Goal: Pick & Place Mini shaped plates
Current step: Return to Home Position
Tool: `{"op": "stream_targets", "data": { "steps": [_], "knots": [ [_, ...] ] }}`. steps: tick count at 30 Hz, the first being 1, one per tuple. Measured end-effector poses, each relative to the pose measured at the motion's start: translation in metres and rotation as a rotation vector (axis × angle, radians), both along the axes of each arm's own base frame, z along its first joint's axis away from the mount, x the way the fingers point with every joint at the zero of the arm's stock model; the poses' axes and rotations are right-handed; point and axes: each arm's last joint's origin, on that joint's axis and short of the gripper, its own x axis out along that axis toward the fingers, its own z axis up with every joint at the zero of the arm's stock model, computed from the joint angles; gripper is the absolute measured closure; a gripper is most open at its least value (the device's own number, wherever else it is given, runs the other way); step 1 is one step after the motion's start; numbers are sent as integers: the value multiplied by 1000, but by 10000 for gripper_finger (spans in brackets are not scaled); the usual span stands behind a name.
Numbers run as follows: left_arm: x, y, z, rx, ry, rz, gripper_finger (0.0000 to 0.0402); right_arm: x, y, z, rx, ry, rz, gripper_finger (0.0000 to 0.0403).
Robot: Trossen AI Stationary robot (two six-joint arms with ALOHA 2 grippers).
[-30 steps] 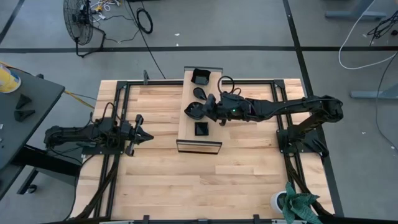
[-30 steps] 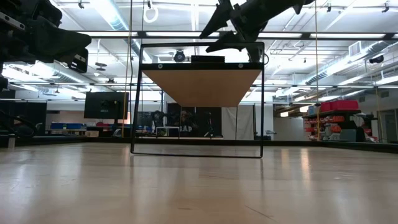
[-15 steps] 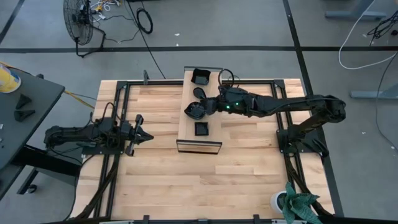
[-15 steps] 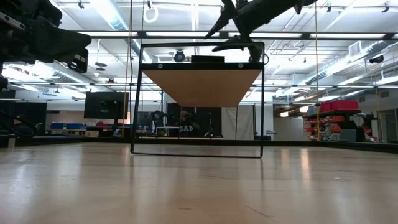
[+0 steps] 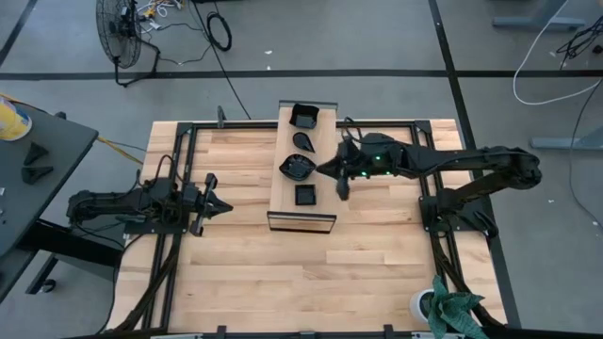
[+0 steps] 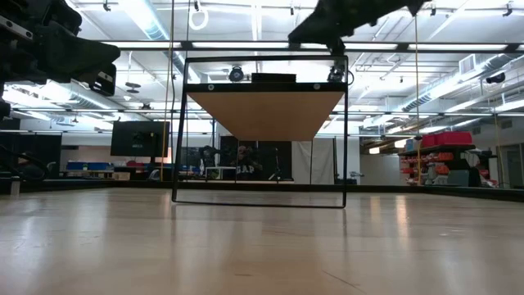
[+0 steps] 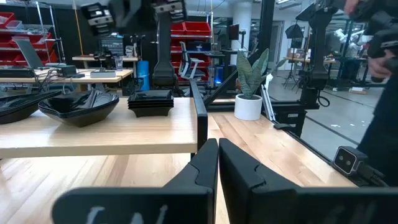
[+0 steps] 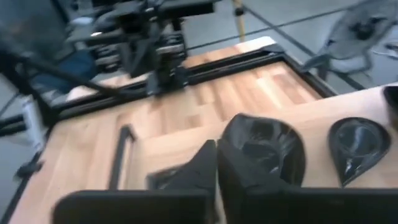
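A light wooden board (image 5: 287,188) stands raised on a black frame in the middle of the table. On it lie glossy black mini shaped plates: a square stack (image 5: 303,115) at the far end, a teardrop one (image 5: 304,140), a rounded wavy one (image 5: 297,167) (image 8: 264,149) and a small square one (image 5: 306,195). My right gripper (image 5: 328,172) (image 8: 216,167) is shut and empty, its tips over the board's right part, pointing at the wavy plate. My left gripper (image 5: 213,202) (image 7: 217,163) rests shut at the table's left.
A black metal frame (image 5: 188,132) runs around the tabletop. A potted plant (image 5: 443,306) stands at the near right corner. The board's underside (image 6: 266,115) and its stand show in the low view. Bare wood (image 5: 283,273) lies between the board and the near edge.
My right gripper stood open over the rounded wavy plate. It has drawn back toward the table's right edge and shut with nothing in it. The plate stays where it was on the board.
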Motion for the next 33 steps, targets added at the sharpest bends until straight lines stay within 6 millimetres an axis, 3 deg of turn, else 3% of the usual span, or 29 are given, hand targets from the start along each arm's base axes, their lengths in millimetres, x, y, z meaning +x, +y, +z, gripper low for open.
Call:
{"op": "stream_targets", "data": {
  "steps": [2, 12, 17, 33],
  "knots": [
    [0, 0, 0, 0, 0, 0, 383, -11, 3, 0, -11, -9, 51, 397],
    [0, 0, 0, 0, 0, 0, 383, -82, 22, -8, -148, -28, 194, 400],
    [0, 0, 0, 0, 0, 0, 383, -106, 29, -18, -152, -42, 222, 401],
    [0, 0, 0, 0, 0, 0, 383, -139, 45, -85, -201, -155, 241, 403]
  ]
}}
